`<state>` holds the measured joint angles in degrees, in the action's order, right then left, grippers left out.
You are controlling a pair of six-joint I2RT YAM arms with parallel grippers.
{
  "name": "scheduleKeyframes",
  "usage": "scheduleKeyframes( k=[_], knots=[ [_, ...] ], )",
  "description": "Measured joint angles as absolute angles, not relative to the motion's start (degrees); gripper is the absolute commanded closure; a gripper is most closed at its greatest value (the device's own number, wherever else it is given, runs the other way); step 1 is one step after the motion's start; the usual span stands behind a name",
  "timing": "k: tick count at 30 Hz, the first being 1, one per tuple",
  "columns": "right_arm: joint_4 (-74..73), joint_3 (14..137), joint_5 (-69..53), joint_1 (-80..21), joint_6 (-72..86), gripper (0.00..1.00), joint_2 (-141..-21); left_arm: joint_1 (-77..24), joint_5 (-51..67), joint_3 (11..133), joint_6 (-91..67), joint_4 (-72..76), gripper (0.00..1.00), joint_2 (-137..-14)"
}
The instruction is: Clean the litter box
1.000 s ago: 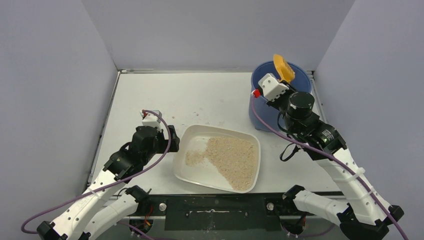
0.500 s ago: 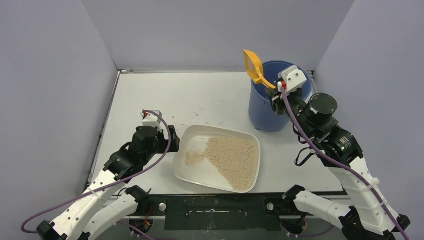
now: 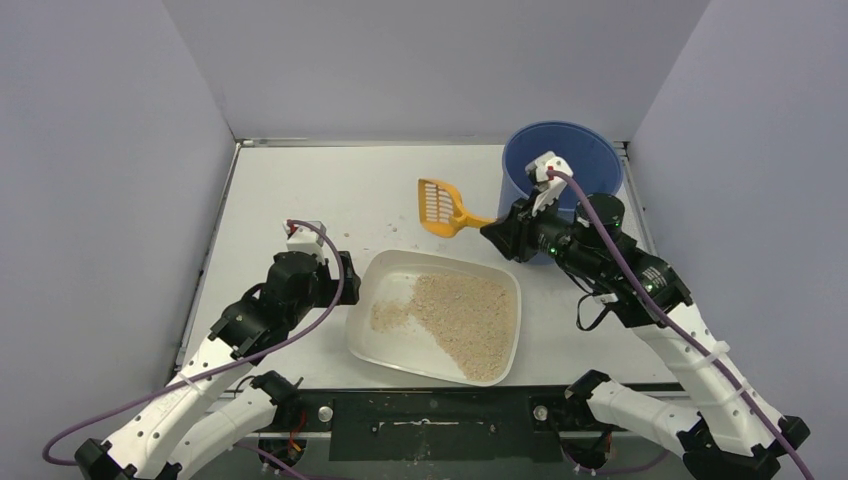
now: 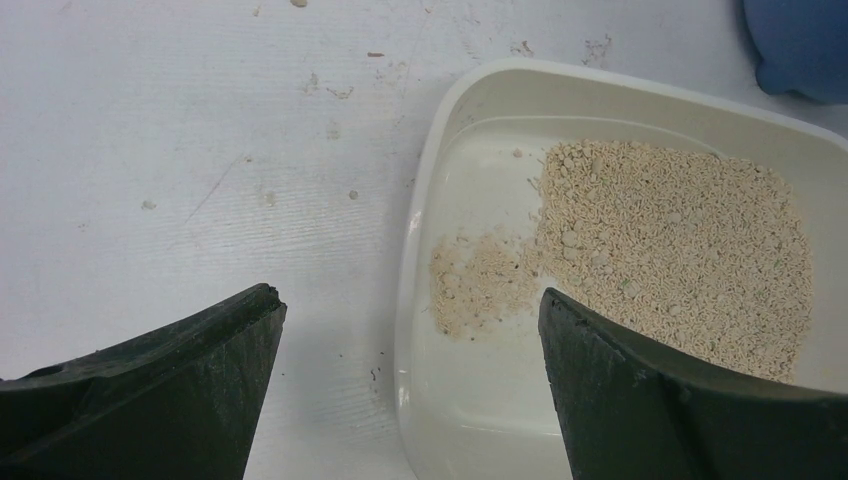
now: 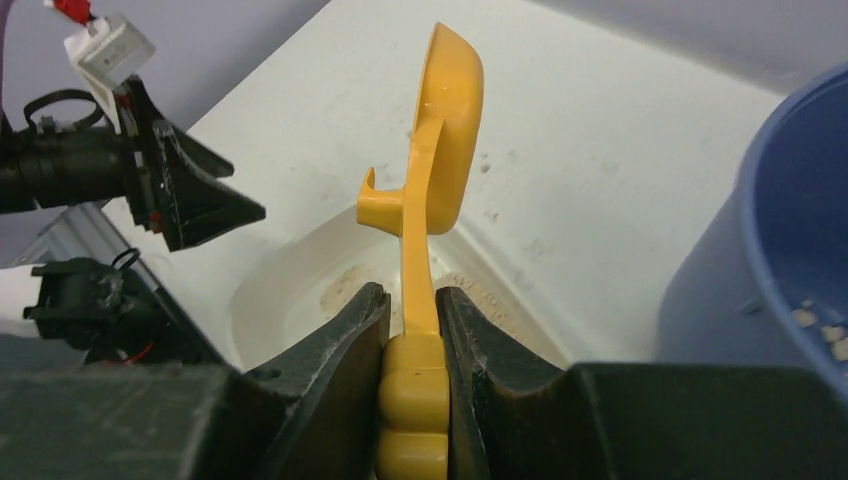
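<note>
The litter box (image 3: pixel 371 343) is an off-white tray near the table's front, with beige litter heaped in its right half. My left gripper (image 3: pixel 346 276) is open at the tray's left rim (image 4: pixel 421 200), one finger (image 4: pixel 200 370) outside it and the other over the inside, the gripper (image 4: pixel 408 300) holding nothing. My right gripper (image 3: pixel 497 228) is shut on the handle of an orange slotted scoop (image 3: pixel 440 205). The scoop is in the air behind the tray's far edge, blade pointing left. In the right wrist view the scoop (image 5: pixel 445 130) stands edge-on above the gripper (image 5: pixel 412 295) and the tray (image 5: pixel 290 290).
A tall blue bucket (image 3: pixel 570 150) stands at the back right, behind my right arm; its inside (image 5: pixel 810 300) holds a few pale clumps. Scattered litter grains dot the white table (image 3: pixel 330 190). Grey walls close in the left, back and right sides.
My right arm has swung the scoop from above the bucket's rim leftward and down, to behind the tray's far edge. The left arm has not moved.
</note>
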<state>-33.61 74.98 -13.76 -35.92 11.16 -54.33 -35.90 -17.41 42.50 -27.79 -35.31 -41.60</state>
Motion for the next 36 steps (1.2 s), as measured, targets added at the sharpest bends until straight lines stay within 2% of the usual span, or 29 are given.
scheduleKeyframes(
  k=[16,29,34,36],
  knots=[
    [-28.69,49.78,-24.03,-35.92,32.29,1.00,-51.64,-35.90,-17.34,42.50,-27.79,-35.29,0.03,-42.68],
    [-8.08,33.65,-26.11,-35.94,51.13,0.98,-54.48,-35.90,-17.34,42.48,-27.79,-35.29,0.03,-43.09],
    [-1.69,31.77,-24.25,-37.21,55.24,0.88,-60.01,-35.90,-17.34,42.48,-27.79,-35.29,0.03,-43.27],
    [0.75,31.77,-23.73,-38.13,56.10,0.79,-62.06,-35.90,-17.34,42.48,-27.77,-35.29,0.03,-43.42]
  ],
)
